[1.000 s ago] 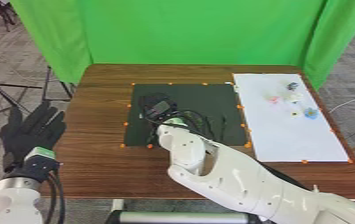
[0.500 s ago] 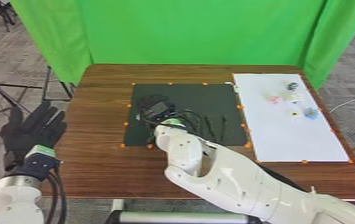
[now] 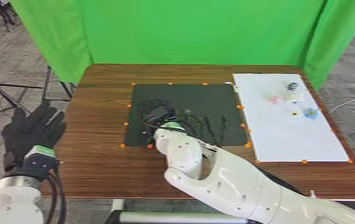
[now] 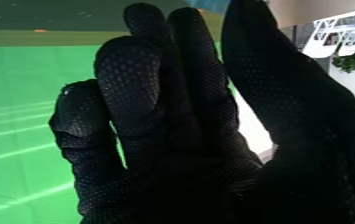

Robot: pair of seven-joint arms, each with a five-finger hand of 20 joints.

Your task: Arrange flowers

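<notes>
Head view: the flowers (image 3: 311, 113) lie loosely grouped on the far half of the white sheet (image 3: 298, 145), probably spread so each can be taken singly. Thin dark stems (image 3: 223, 126) lie apart on the dark mat (image 3: 213, 95), perhaps the base the blooms will be matched to. Over the mat's left part is the right hand (image 3: 159, 111), fairly open, fingers slightly bent, thumb apart, with nothing visible in its hold. The left hand (image 3: 31, 131) is beside the table (image 3: 102, 110), fingers straight and empty, likely parked clear of the work.
</notes>
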